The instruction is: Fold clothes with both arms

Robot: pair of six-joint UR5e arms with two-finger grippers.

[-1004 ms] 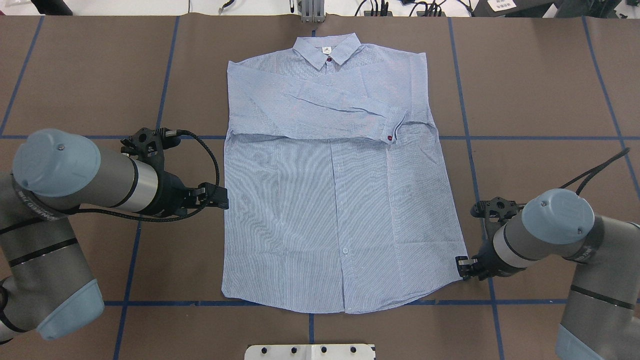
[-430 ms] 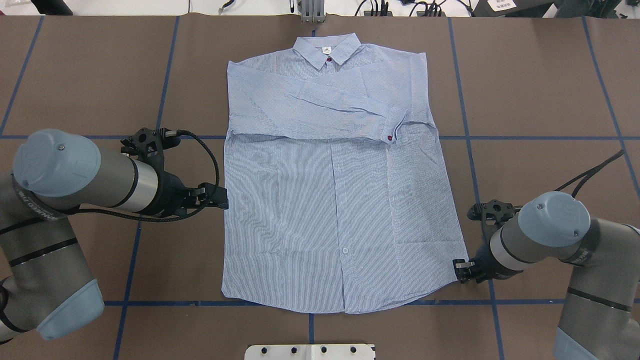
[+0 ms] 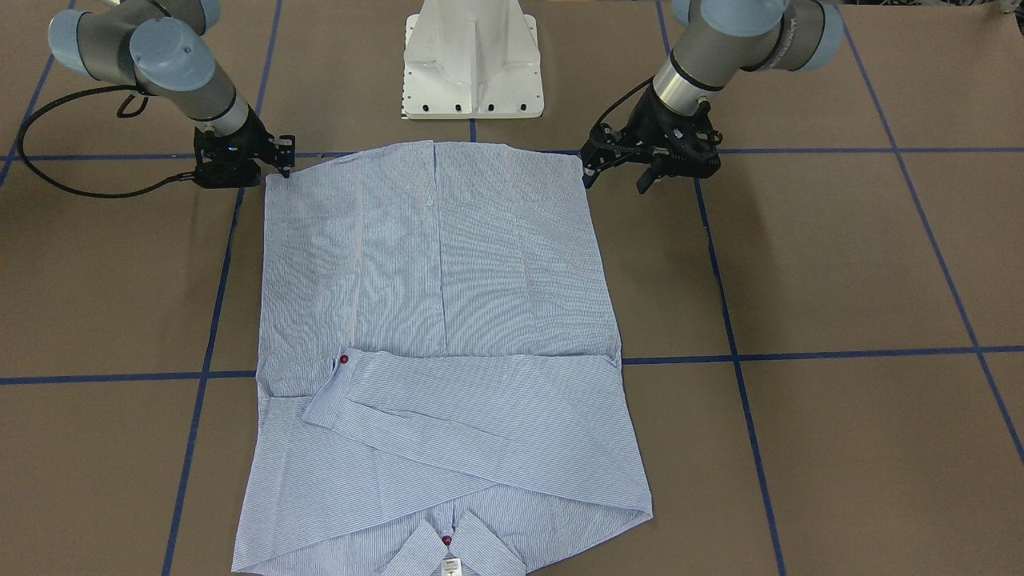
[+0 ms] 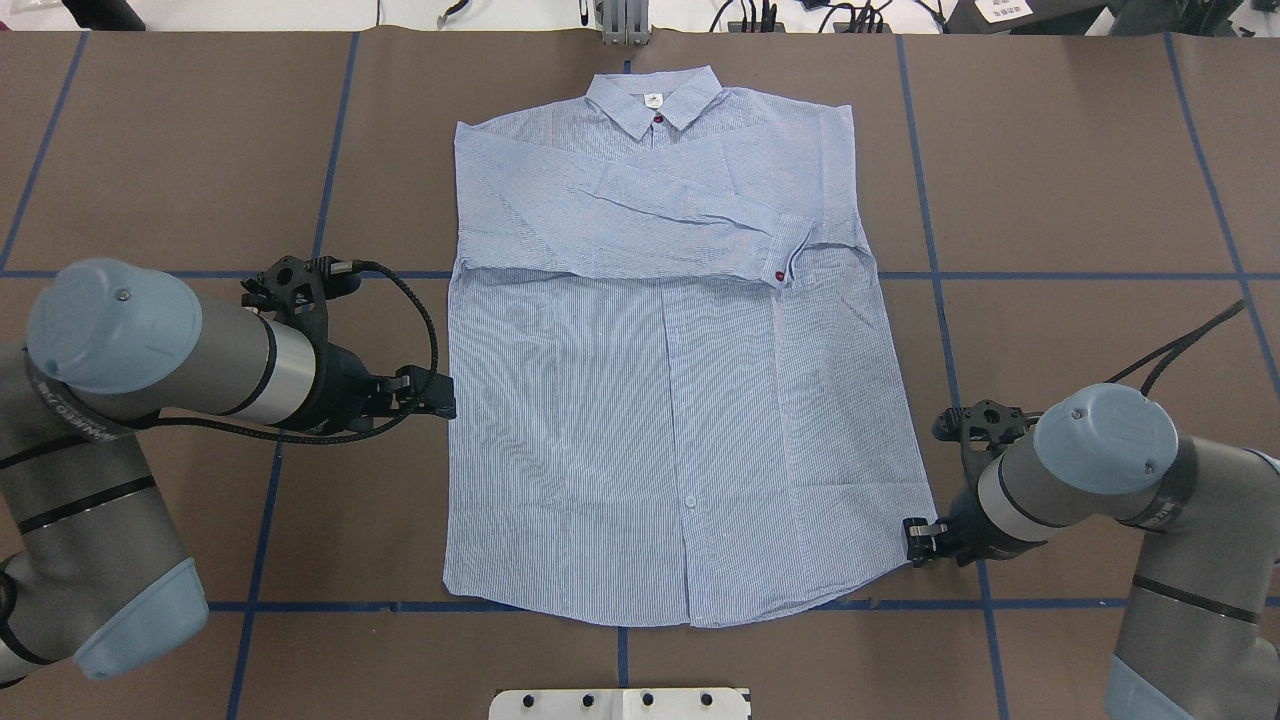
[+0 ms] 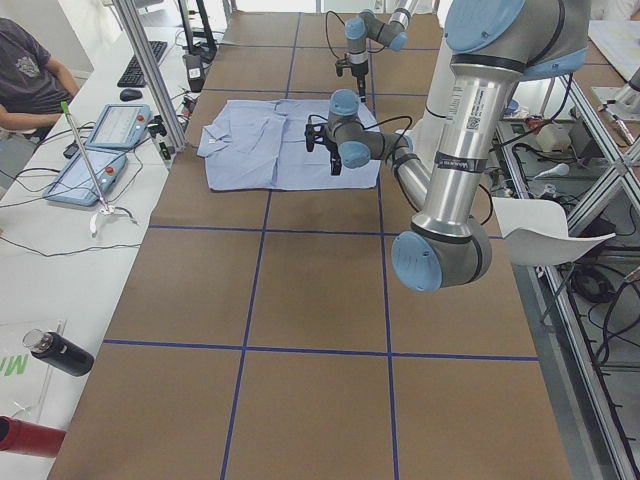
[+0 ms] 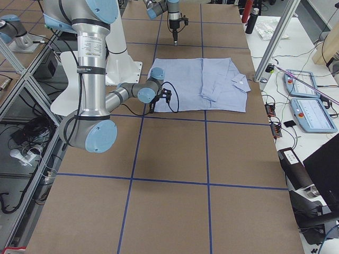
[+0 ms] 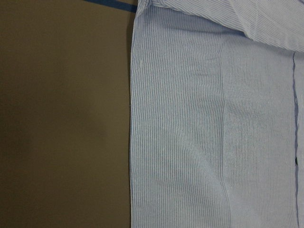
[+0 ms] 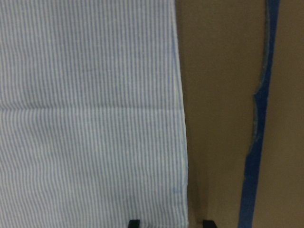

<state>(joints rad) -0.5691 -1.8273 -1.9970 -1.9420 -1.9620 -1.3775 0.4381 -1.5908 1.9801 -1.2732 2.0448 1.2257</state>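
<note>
Light-blue striped shirt (image 4: 660, 420) is being shown flat and front-up at centre of the overhead frame on the brown table (image 4: 180, 150). Its collar (image 4: 655, 100) is being pointed at the top edge, and one sleeve (image 4: 650, 215) is being seen folded across the chest. At mid-left the left gripper (image 4: 445, 395) is being held just beside the shirt's side edge, jaws apart, nothing gripped. At lower right the right gripper (image 4: 912, 540) is being held at the hem corner. In the right wrist view its fingertips (image 8: 134, 222) are being seen spread, with the cloth edge between them and not pinched.
</note>
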